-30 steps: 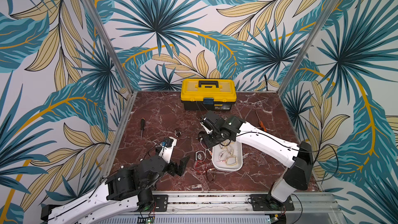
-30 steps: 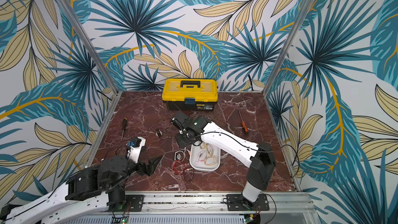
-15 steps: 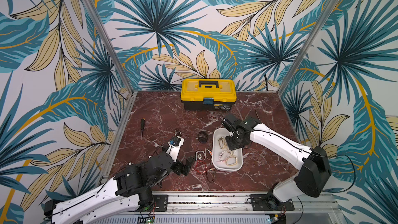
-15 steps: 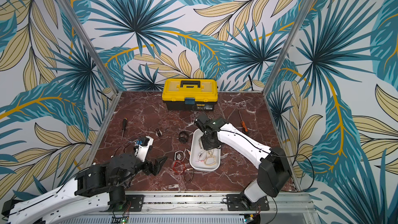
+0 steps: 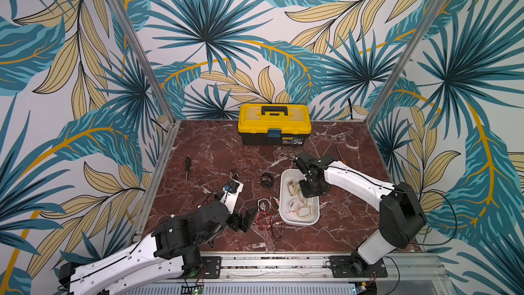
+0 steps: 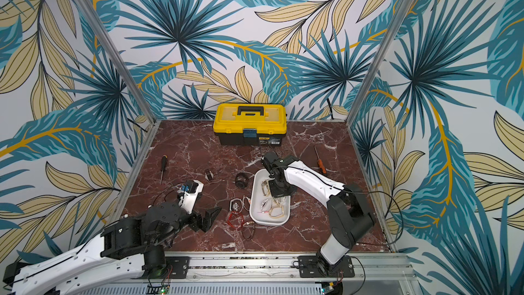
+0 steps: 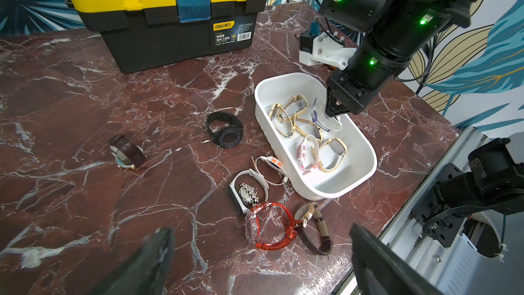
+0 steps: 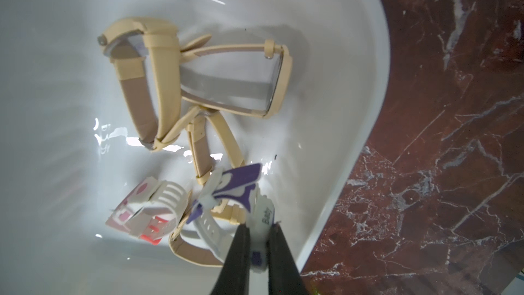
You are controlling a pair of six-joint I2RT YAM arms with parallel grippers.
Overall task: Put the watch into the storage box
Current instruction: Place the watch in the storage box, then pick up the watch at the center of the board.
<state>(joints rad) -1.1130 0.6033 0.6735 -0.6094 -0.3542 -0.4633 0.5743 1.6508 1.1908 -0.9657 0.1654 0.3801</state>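
Fingers of the right gripper [image 8: 259, 231] pinch the white-and-purple watch [image 8: 241, 183] by its strap, low inside the storage box [image 7: 374, 163]. Left gripper [image 5: 244, 218] hangs spread wide above the table [image 5: 215, 148], near loose watches [image 7: 249, 191].

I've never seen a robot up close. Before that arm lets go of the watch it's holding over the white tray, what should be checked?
1. Grip is firm: ok. The right fingers are pinching the strap of the white-and-purple watch.
2. Watch is inside the storage box: ok. The box's white floor lies under it, within the rim.
3. Watch is already resting on the floor of the box: cannot tell.
4. Space to land: ok. There is bare floor beside the tan watches.
5. Other arm is clear: ok. The left fingers are open and outside the box, by the red see-through watch.
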